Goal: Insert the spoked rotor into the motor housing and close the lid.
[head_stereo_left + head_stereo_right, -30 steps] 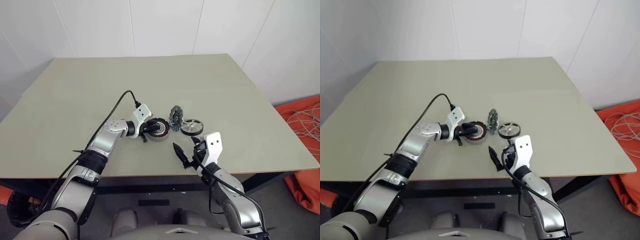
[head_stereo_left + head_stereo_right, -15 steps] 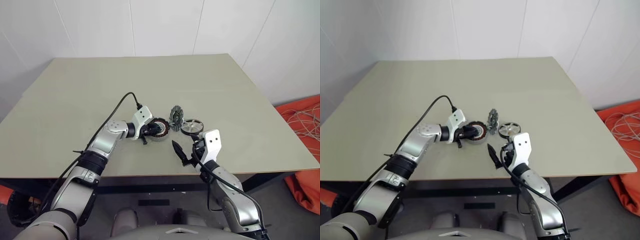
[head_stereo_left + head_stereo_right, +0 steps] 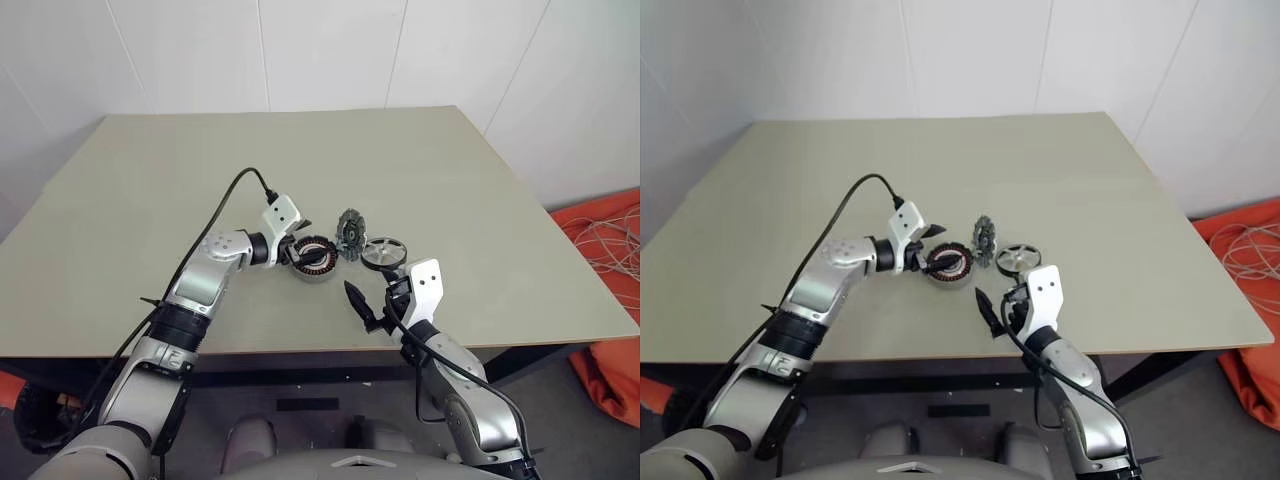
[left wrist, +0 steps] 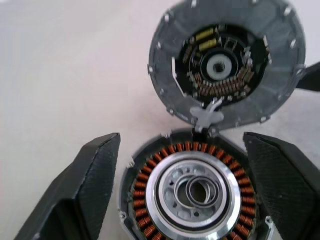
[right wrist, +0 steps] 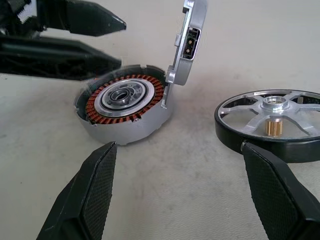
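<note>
- My left gripper (image 3: 297, 252) hovered just above the motor housing (image 3: 316, 259), its fingers (image 4: 85, 185) spread wide to either side and holding nothing.
- The motor housing lay flat on the worktop (image 3: 430, 180), its ring of coppery windings and silver centre facing up.
- The lid (image 3: 351, 234) stood upright on its edge at the housing's right rim, joined there by what looked like a small hinge, though I could not make that out for certain.
- The lid's inner face, with a dark centre and small components, was turned toward my left gripper.
- The spoked rotor (image 3: 384, 254) lay flat on the worktop just beside the lid, on the side of my right arm, apart from the housing.
- My right gripper (image 3: 373, 305) sat near the worktop's front edge, fully open and empty, pointing at the housing and rotor.
</note>
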Motion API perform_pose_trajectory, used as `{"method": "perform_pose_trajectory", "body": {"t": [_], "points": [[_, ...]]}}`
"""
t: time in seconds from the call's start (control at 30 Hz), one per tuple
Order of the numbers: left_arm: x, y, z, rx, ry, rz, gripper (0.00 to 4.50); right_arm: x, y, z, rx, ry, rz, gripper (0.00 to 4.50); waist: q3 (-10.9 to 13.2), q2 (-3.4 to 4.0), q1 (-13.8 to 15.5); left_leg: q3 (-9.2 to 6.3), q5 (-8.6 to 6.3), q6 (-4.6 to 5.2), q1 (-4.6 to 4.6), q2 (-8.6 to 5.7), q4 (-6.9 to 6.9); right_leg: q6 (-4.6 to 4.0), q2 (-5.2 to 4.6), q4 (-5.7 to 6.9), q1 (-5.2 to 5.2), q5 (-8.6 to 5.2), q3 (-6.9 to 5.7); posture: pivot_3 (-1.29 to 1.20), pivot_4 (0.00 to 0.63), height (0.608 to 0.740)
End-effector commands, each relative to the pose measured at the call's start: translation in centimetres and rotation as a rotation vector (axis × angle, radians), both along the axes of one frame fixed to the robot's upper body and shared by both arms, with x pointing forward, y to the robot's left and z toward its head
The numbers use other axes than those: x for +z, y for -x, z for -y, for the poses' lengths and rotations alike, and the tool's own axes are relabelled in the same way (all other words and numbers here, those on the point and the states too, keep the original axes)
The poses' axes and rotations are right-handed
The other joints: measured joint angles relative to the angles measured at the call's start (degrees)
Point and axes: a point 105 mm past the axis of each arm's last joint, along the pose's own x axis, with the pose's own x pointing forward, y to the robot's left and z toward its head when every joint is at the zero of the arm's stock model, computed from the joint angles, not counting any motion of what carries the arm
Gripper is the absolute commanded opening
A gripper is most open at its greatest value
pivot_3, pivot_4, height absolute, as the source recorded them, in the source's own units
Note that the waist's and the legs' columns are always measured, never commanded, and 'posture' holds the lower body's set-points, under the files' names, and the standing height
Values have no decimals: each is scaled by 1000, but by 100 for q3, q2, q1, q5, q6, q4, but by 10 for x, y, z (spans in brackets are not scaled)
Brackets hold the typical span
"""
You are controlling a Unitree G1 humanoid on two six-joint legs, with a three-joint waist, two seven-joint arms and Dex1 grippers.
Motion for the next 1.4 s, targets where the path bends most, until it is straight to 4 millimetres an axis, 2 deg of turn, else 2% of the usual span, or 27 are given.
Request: {"method": "perform_pose_trajectory", "body": {"t": [0.03,0.07,0.2,0.3,0.33,0.47,0.77,0.83,1.1,1.4], "points": [[17,11,-2,6,45,29,2948,16,-3,-2,15,-17,58,4500,1,1,-6,0,0,0,0,0,0,0,0,0,0,0,0,0,0,740],[16,15,-3,8,52,19,2495,16,-3,-3,16,-17,58,4500,1,1,-7,1,0,0,-1,0,0,-1,0,0,-1,0,0,0,0,740],[4,34,-8,21,57,-39,1219,16,-2,-3,16,-17,56,4500,2,2,-23,1,0,0,-2,1,0,2,0,1,-3,-3,0,0,0,740],[-11,40,-13,61,48,-84,198,16,-2,-3,17,-19,54,4500,4,4,-34,1,-1,1,-2,1,0,29,1,1,-3,-18,0,0,0,740],[-14,41,-13,68,47,-92,13,16,-2,-3,18,-18,54,4500,4,4,-33,2,-4,6,-3,0,1,35,1,0,-4,-21,0,0,0,740],[-20,36,-13,61,18,-100,13,16,-3,-4,23,-17,55,4500,8,1,-26,2,-8,14,-1,0,2,38,0,1,0,-22,-2,0,0,740],[-17,17,-6,-13,-14,-93,13,16,-1,-3,9,-18,58,4500,8,1,-28,0,1,-2,-4,-1,1,33,1,0,-3,-19,-2,0,0,740],[-16,16,-2,-35,-6,-100,13,17,-1,-4,4,-19,60,4500,8,1,-28,0,2,-3,-6,-2,1,5,1,0,-3,-3,-2,0,0,740],[-20,17,5,-92,-24,-120,13,18,-6,-2,-6,-17,62,4500,8,1,-25,0,3,-5,-7,-2,2,2,0,1,-5,-2,-2,0,0,740],[-24,10,3,-61,-54,-130,13,19,-7,-3,-7,-18,64,4500,8,1,-22,1,4,-7,-7,-2,2,0,1,2,-5,0,-2,0,0,740]]}}
